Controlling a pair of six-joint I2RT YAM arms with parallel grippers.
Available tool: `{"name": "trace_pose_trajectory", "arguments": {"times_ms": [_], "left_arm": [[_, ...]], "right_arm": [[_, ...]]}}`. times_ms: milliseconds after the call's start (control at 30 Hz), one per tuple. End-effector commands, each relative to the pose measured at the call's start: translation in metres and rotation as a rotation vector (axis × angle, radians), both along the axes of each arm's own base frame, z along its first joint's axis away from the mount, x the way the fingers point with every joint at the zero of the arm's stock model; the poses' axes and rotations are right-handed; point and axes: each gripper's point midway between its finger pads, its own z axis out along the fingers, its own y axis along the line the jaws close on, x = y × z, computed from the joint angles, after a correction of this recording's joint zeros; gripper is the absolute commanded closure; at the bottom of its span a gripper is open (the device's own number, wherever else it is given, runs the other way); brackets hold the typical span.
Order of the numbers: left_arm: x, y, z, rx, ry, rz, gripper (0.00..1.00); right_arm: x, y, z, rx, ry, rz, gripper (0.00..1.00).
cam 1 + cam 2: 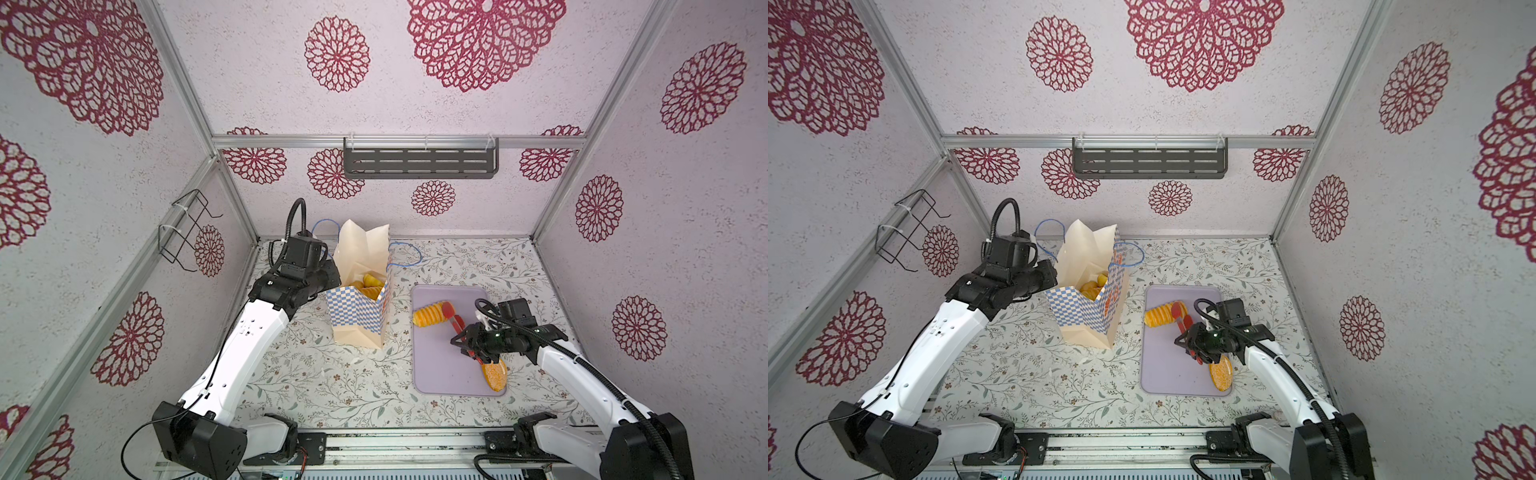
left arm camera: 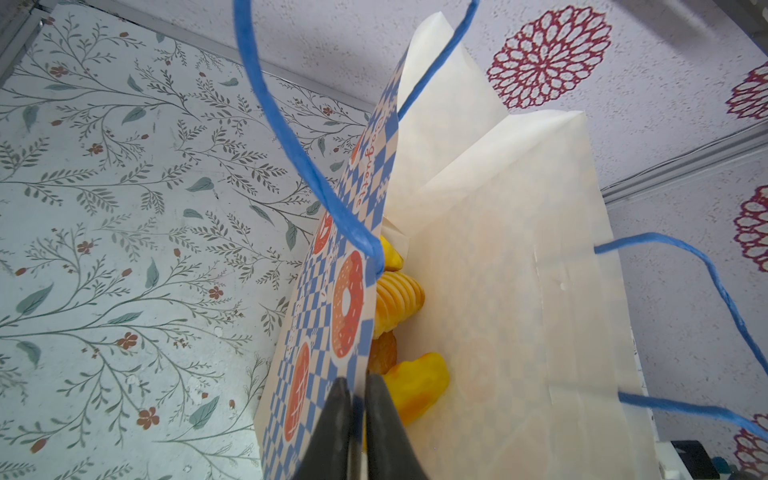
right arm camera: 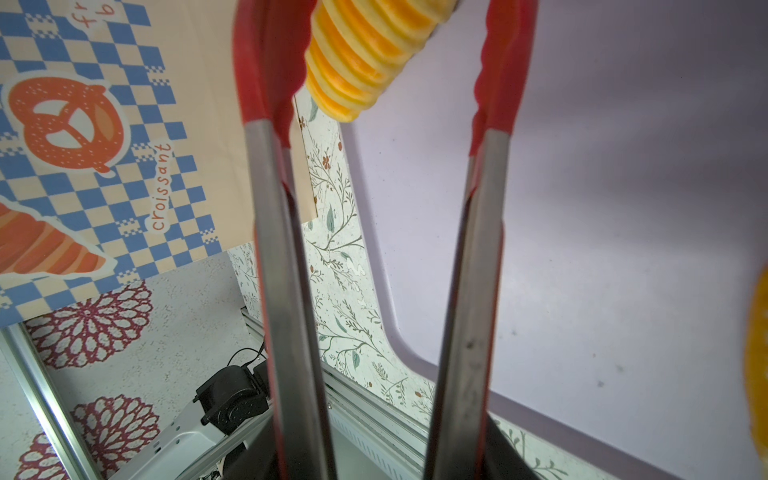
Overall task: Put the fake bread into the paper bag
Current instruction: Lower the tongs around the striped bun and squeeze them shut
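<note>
The left arm (image 1: 245, 345) rises from its base at the near left and bends over toward the paper bag (image 1: 359, 316), its wrist beside the bag's left wall. The right arm (image 1: 582, 370) reaches in low from the near right, its wrist turned across the lilac tray (image 1: 440, 374).

The floral table (image 1: 324, 374) gives open room in front of the bag and in the strip between bag and tray. The bag stands upright near the back wall, just left of the tray and not touching it. The tray's right edge runs close to the side wall.

The left gripper (image 2: 358, 388) has its fingers (image 2: 338, 419) pressed together on the bag's checkered wall at the rim, one inside and one outside. The right gripper (image 1: 467, 349) is clamped on the red tongs (image 1: 456, 322), whose arms stand spread.

A ribbed roll (image 3: 365, 54) sits between the red tips at the tray's far left edge; we cannot tell whether they grip it. Fake bread (image 2: 395, 299) lies inside the bag. A seeded loaf (image 1: 495, 376) rests at the tray's near right corner, partly under the right gripper.
</note>
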Motion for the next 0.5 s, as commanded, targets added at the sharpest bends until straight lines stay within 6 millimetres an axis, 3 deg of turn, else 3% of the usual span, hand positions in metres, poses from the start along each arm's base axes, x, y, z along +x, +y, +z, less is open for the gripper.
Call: {"name": "trace_pose_trajectory", "arguments": {"times_ms": [0,233,467], "left_arm": [[0.0014,-0.0011,0.0134,-0.004,-0.049,-0.009,0.86],[0.0001,0.0001,0.0145,-0.001,-0.047,-0.006,0.86],[-0.0020,0.0024,0.0160,0.003,-0.049,0.002,0.86]], "right_arm": [[0.0080,0.0047,0.0063,0.030,-0.037,0.012,0.50],[0.0158,0.0074,0.0019,0.028,-0.032,0.023,0.50],[0.0107,0.0064,0.0053,0.018,-0.028,0.044,0.50]]}}
